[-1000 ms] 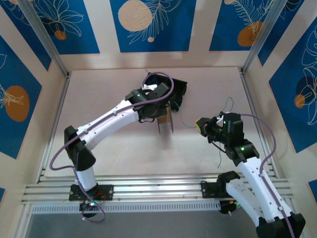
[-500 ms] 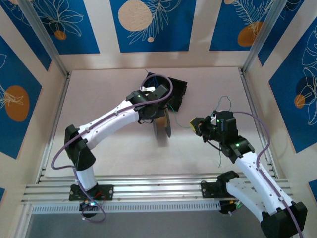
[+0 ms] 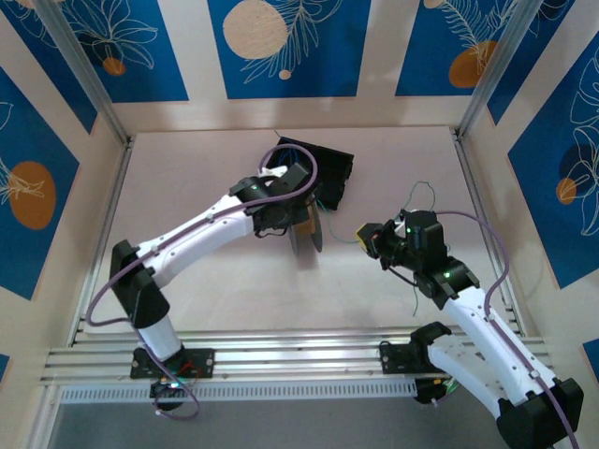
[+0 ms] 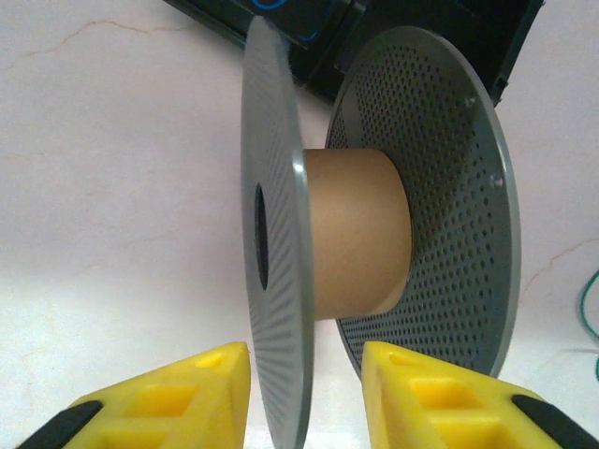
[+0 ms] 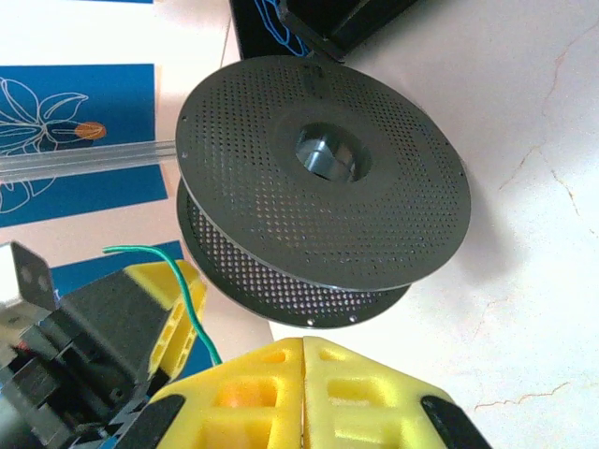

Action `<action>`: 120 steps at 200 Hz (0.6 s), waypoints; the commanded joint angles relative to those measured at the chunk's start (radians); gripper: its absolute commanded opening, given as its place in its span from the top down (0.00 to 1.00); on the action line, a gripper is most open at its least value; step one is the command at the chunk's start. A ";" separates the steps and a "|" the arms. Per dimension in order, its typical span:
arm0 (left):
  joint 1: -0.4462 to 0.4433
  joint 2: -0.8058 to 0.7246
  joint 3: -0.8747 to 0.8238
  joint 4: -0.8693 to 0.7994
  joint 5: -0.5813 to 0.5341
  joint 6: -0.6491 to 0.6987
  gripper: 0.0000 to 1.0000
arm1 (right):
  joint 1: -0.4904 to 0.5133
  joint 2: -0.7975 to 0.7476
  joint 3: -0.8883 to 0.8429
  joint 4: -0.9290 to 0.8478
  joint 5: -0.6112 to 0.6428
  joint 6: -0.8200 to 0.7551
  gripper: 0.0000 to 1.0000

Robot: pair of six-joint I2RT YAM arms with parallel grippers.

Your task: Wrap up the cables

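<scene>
While the left gripper (image 4: 304, 374) stands released astride one flange of the perforated grey spool (image 4: 360, 234), the right gripper (image 5: 301, 360), pinching the thin green cable (image 5: 197, 309), should keep it taut.

I count one spool (image 3: 307, 234) and one black tray (image 3: 333, 165). There are two pincers, the left pincer (image 4: 306, 365) and the right pincer (image 5: 301, 351). Of cables I make out two: one green cable (image 5: 198, 313) and one blue cable (image 5: 270, 21).

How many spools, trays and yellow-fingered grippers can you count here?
spool: 1
black tray: 1
grippers: 2 (left gripper, right gripper)
Total: 4
</scene>
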 commanded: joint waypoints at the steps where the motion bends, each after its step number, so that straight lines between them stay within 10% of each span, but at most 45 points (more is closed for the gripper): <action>1: 0.010 -0.125 -0.086 0.052 -0.050 -0.054 0.60 | 0.026 0.005 0.005 -0.013 0.049 0.034 1.00; 37: 0.011 -0.231 -0.201 0.162 -0.097 -0.041 0.44 | 0.116 0.064 0.017 0.014 0.146 0.091 1.00; 74: 0.013 -0.193 -0.177 0.224 -0.042 0.018 0.01 | 0.234 0.160 0.059 0.029 0.302 0.177 1.00; 120: 0.052 -0.063 -0.104 0.204 0.036 0.054 0.00 | 0.273 0.269 0.080 0.105 0.391 0.242 1.00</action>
